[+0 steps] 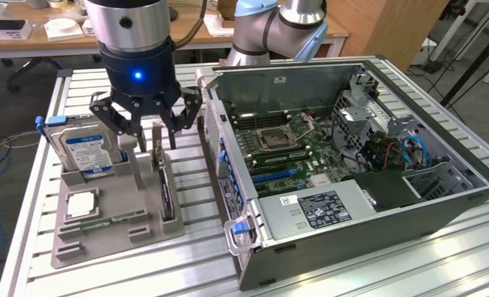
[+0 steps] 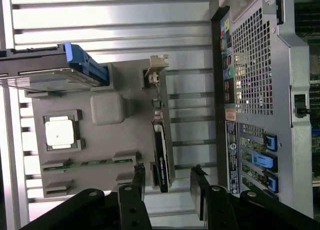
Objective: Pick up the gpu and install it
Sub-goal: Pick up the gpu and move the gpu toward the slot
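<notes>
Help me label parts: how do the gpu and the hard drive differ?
The gpu is a thin dark card; the hard drive is a thicker silver box with a blue-white label. The gpu sits nearer the computer case, the hard drive farther from it. The gripper hangs over the gpu, not the hard drive. Both stand on edge in the grey holder.

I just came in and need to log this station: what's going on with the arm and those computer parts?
One robot arm is at work here. Its gripper hangs open just above the gpu, its fingers to either side of the card. The gpu stands on edge in a grey holder next to a hard drive and is not yet gripped. The open computer case lies on the exterior view's right.
</notes>
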Robot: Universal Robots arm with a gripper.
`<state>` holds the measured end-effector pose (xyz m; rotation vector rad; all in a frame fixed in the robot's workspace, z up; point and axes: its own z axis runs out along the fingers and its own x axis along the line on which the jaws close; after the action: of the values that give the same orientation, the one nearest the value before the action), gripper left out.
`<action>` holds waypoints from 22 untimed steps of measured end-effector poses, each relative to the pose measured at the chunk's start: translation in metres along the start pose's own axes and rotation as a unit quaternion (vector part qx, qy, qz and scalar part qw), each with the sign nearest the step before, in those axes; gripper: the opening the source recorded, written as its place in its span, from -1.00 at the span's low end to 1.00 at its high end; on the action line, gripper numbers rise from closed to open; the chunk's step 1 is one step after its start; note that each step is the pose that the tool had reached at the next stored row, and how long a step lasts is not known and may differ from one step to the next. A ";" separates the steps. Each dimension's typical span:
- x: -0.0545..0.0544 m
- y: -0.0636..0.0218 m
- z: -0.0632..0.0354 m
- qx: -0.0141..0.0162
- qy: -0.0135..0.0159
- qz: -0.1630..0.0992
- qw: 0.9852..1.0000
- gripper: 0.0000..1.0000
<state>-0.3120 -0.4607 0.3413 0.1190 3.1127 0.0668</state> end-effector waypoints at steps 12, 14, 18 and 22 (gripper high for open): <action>-0.001 -0.0001 0.0058 0.000 0.000 0.000 1.000 -0.02; -0.001 -0.0003 0.0077 0.000 0.000 0.000 1.000 -0.02; 0.000 -0.0005 0.0129 0.000 -0.001 0.000 1.000 -0.02; 0.000 -0.0007 0.0177 0.000 -0.001 0.000 1.000 -0.02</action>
<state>-0.3113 -0.4607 0.3236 0.1188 3.1112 0.0668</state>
